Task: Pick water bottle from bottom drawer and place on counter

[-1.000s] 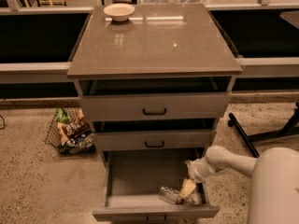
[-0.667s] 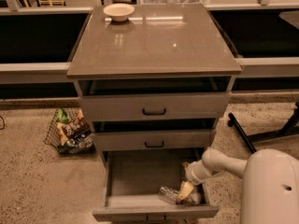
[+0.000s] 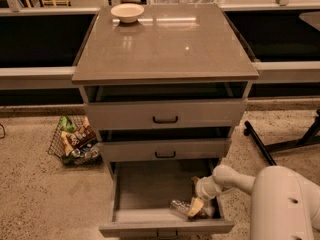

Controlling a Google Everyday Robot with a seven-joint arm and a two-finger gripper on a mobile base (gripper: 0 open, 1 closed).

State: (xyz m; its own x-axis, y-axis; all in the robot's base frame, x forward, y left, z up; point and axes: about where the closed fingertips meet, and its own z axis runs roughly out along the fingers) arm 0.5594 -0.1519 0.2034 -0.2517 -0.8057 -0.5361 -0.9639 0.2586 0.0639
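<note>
The bottom drawer [image 3: 145, 184] is pulled open, showing its flat grey floor. The water bottle [image 3: 180, 207] lies on its side at the drawer's front right, clear with a dark band. My gripper [image 3: 196, 207] reaches down into the drawer from the right, its cream fingers right at the bottle's right end. The counter [image 3: 165, 44] tops the cabinet above.
A cream bowl [image 3: 127, 12] sits at the counter's back left. A wire basket [image 3: 75, 141] of snack packets stands on the floor left of the cabinet. The two upper drawers [image 3: 165, 115] are slightly open. A black stand leg [image 3: 260, 144] lies on the floor at right.
The arm has shifted a little left and down, bringing the gripper closer onto the bottle. The bottle and drawer have not moved.
</note>
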